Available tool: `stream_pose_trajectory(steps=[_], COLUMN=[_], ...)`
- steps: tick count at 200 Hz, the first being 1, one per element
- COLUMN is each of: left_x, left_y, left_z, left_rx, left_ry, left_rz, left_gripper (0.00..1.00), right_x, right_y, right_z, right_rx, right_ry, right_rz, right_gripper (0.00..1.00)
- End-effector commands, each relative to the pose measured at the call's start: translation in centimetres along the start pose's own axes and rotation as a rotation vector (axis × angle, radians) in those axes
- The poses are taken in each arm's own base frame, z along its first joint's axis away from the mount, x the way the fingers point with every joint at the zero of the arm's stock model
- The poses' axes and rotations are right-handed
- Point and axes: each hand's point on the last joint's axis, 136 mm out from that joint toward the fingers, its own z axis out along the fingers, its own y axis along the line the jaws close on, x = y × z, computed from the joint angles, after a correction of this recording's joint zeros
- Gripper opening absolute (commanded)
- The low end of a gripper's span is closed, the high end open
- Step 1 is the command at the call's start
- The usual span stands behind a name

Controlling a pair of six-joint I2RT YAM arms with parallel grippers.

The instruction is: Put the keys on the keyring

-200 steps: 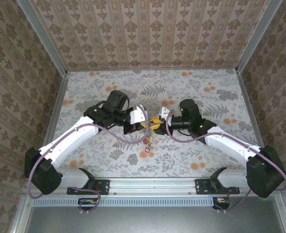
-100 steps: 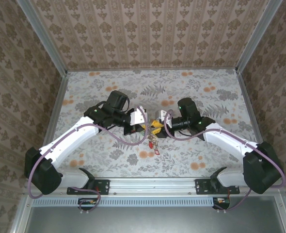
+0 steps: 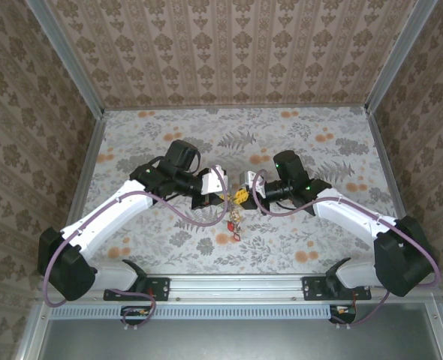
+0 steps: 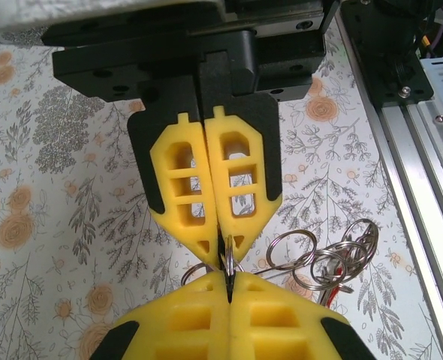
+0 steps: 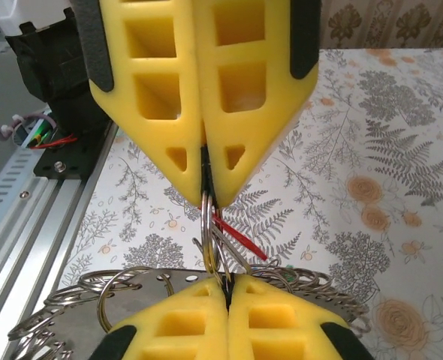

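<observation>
Sharing a grip on the keyring [image 5: 208, 229]
With the table [image 3: 319, 150] beneath the keyring, the left gripper [image 3: 223, 197] and right gripper [image 3: 242, 195] are clamping it tip to tip, probably steadying it for threading; the keys [image 3: 236, 229] are dangling below it.

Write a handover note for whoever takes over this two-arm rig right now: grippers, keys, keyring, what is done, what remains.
Left gripper: shut on the keyring.
Right gripper: shut on the same loop, tip to tip with the left.
Keys: hanging in a bunch under the two tips, a red one among them; other wire loops beside them.
Done: ring pinched from both sides.
Left: whether every key is threaded cannot be told; check, then thread any loose ones.
</observation>
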Motion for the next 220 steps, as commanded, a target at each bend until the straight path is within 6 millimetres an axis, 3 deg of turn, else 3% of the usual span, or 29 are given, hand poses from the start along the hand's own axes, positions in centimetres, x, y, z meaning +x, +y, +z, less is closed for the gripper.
stream_pose_trajectory(steps=[1, 123, 194, 220], left_x=[-0.6, 3.9, 5.5, 5.6], left_y=[-0.3, -2.5, -2.3, -1.4], left_z=[-0.7, 0.4, 2.2, 2.7], left_rx=[-0.010, 0.043, 0.032, -0.002], left_ry=[-0.029, 0.087, 0.097, 0.091], left_rz=[0.044, 0.067, 0.039, 0.013], left_gripper=[0.00, 0.00, 0.00, 0.00], right_x=[-1.2, -1.7, -4.2, -4.9], right_y=[0.3, -1.4, -3.6, -3.7], right_z=[-0.1, -1.3, -2.3, -2.6], right_rx=[-0.017, 0.094, 0.213, 0.231], right_ry=[-0.026, -0.120, -0.326, -0.378], right_rz=[-0.005, 0.140, 0.237, 0.253], right_gripper=[0.00, 0.00, 0.00, 0.00])
